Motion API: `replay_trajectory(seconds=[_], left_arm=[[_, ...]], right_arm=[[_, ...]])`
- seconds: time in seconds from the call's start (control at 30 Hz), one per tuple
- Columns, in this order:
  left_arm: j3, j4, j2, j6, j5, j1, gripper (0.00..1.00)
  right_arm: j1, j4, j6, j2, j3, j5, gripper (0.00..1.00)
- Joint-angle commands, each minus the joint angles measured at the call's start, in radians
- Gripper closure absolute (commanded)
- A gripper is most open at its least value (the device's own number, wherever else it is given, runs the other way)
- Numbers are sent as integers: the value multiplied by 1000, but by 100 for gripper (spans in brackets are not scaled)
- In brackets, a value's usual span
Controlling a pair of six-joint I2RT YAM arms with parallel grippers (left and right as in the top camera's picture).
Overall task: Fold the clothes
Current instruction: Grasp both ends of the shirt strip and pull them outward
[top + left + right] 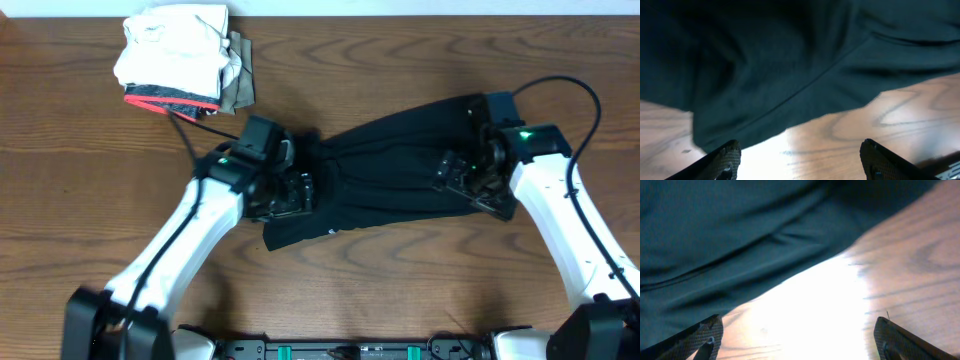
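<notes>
Black shirt [390, 170] lies bunched in a long band across the middle of the counter [60, 180], slanting from near the left-centre up toward the far right edge. It's partly gathered, not a neat fold yet.

My left tool [290, 190] sits at the shirt's left end and my right tool [465, 175] at its right end, one per end, probably so the cloth can be stretched or turned evenly.

Left wrist view: left tool [800, 155] is released, both fingers [725, 160] spread wide, bare wood between them, shirt hem [790, 60] just ahead of the tips. Nothing grasped.

Right wrist view: same story. The right tool [800, 335] is released, wide apart, with bright wood between the tips and the shirt edge [740, 240] just beyond. Not holding cloth.

Both tools sit raised and close to the fabric edge, so I judge they're lined up for a pinch on the hem.

Stack of folded garments [175, 60], white, olive and red-trimmed, sits at the far left corner, well apart from the shirt, out of the work zone.

Risk: thin cloth lies flat on the wood, so a pinch may miss a layer.
</notes>
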Motion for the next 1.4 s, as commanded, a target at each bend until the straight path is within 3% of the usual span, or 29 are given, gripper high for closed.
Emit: replay_trajectory(seconds=[0.0, 0.07, 0.6, 1.2, 1.37], left_arm=[[-6, 26, 75, -27, 1, -23, 21], [-6, 45, 113, -28, 0, -33, 22], [-6, 98, 281, -136, -59, -5, 21], [-6, -32, 281, -124, -186, 216, 21], [-6, -64, 281, -113, -200, 279, 21]], right_arm=[[-53, 2, -24, 6, -21, 10, 5], [-82, 3, -17, 6, -21, 10, 1], [-284, 45, 38, 7, -23, 7, 1], [-319, 88, 30, 100, -23, 25, 1], [-317, 89, -31, 119, -23, -44, 1]])
